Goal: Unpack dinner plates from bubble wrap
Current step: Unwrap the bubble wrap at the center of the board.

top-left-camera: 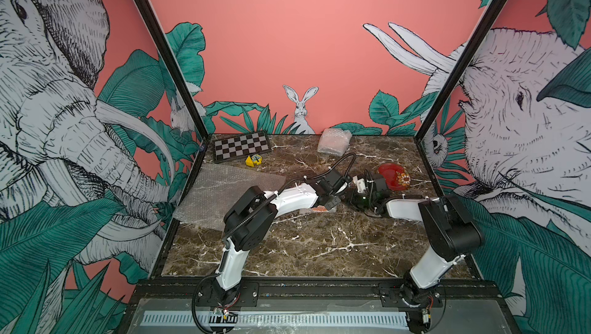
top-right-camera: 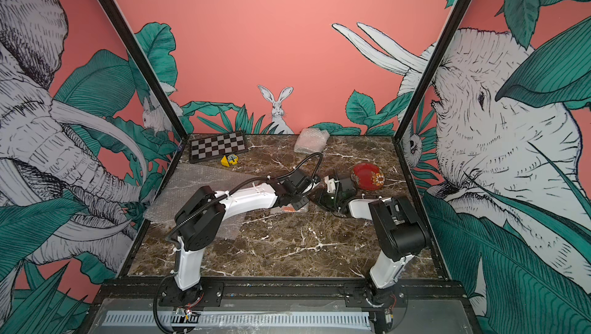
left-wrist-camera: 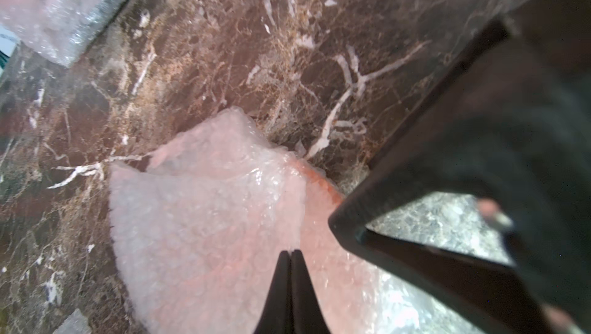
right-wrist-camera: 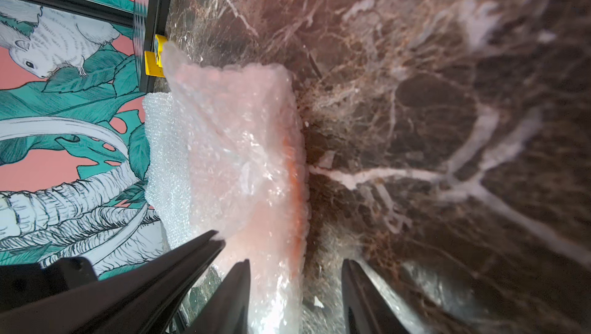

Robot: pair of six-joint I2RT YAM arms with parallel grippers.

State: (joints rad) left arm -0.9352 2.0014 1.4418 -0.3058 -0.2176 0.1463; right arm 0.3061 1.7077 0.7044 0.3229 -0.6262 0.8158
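On the marble counter [top-left-camera: 303, 246], the left end effector [left-wrist-camera: 291, 252] is closed, its tips pinching the top layer of a bubble wrap bundle [right-wrist-camera: 230, 143] near the middle. An orange plate [right-wrist-camera: 293, 172] shows through the film along one edge of that bundle. The right end effector [right-wrist-camera: 295, 263] is open, its jaws standing on either side of that orange edge without closing on it. The dark red flowered plate [top-left-camera: 393, 175] lies bare just behind the right arm's wrist. A flat bubble wrap sheet [top-left-camera: 224, 195] lies at the left, and another wrapped bundle [top-left-camera: 334, 142] sits by the back wall, with a checkered board [top-left-camera: 241, 147] well to its left.
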